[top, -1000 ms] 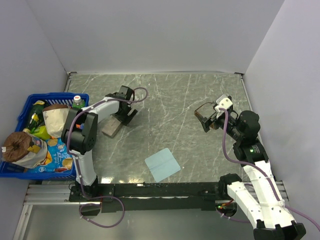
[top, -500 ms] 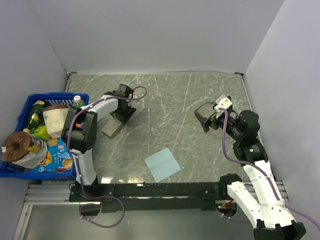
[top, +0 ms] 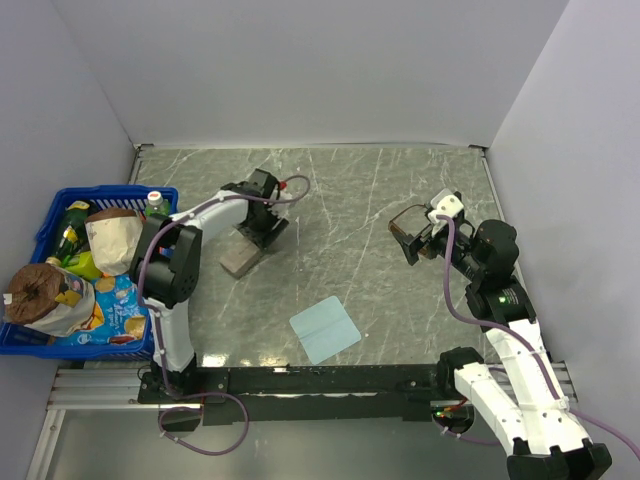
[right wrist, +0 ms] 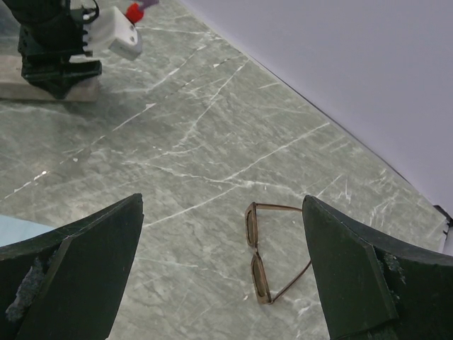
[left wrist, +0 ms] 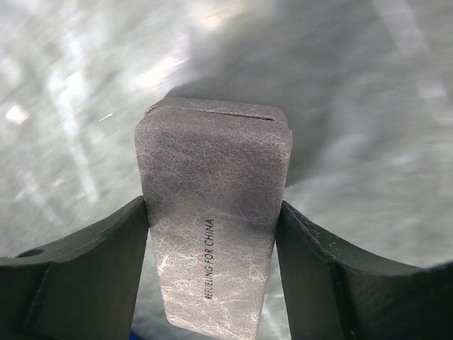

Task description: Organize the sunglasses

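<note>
The sunglasses [right wrist: 263, 256], thin brown frame with dark lenses, lie on the marble table with temple arms unfolded; in the top view [top: 402, 217] they sit just under my right gripper. My right gripper [right wrist: 223, 205] hovers above them, open and empty, jaws spread wide to either side; it also shows in the top view [top: 413, 238]. My left gripper [left wrist: 212, 212] is shut on the closed grey-brown case [left wrist: 212, 234], fingers pressed on both long sides. In the top view the left gripper [top: 263, 217] holds the case [top: 242, 260] at the table's left middle.
A light blue cloth [top: 325, 328] lies flat near the front middle. A blue basket [top: 48, 215] full of groceries stands at the left edge. White walls close the table at the back and right.
My left gripper has shifted to the right and the case has moved with it. The right arm and the sunglasses have not moved.
</note>
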Available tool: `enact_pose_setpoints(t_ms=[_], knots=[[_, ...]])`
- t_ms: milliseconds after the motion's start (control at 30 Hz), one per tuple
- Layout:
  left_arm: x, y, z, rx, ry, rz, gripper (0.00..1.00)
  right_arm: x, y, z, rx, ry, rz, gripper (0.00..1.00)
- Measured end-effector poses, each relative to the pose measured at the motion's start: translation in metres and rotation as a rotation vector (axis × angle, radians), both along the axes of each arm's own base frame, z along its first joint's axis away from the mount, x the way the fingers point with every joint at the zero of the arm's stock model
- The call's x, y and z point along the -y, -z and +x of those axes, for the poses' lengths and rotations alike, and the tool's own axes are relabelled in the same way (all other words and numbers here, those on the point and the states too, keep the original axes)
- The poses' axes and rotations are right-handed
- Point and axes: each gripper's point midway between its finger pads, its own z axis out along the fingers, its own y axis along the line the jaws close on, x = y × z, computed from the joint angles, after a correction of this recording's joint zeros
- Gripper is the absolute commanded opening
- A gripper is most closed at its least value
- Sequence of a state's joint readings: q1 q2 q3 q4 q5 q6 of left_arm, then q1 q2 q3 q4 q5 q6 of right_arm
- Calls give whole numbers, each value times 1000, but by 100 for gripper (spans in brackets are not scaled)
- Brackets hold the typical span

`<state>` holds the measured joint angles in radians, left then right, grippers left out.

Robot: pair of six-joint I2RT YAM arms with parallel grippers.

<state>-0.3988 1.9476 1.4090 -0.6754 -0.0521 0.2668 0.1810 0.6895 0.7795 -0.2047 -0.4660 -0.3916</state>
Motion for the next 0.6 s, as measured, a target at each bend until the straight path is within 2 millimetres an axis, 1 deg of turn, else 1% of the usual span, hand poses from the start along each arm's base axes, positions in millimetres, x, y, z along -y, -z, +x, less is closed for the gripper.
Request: enact_pose_setpoints(t_ms=[167,200,267,300,367,400,467,500,600], knots=[[49,-2,-13,-3,118,-34,66,0,1,0,-2,0,-1,100],[57,-2,-16,-2,139,-43,70,0,1,0,-2,0,-1,100],[76,-2,-24,-7,186,-60,75,0,1,1,-4,0,-1,100],[84,-2,-29,-11,207,-66,80,0,1,1,-5,0,-1,100],[96,-2,-37,-20,240,-82,87,0,2,1,-6,0,-2,100],[102,-2,-41,-27,256,-92,95,0,2,1,-6,0,-2,100],[107,-2,-44,-32,270,-101,99,0,2,1,-6,0,-4,100],[107,-2,-44,-32,274,-101,97,0,2,1,-6,0,-4,100],[104,-2,-44,-36,270,-104,96,0,2,1,-7,0,-4,100]])
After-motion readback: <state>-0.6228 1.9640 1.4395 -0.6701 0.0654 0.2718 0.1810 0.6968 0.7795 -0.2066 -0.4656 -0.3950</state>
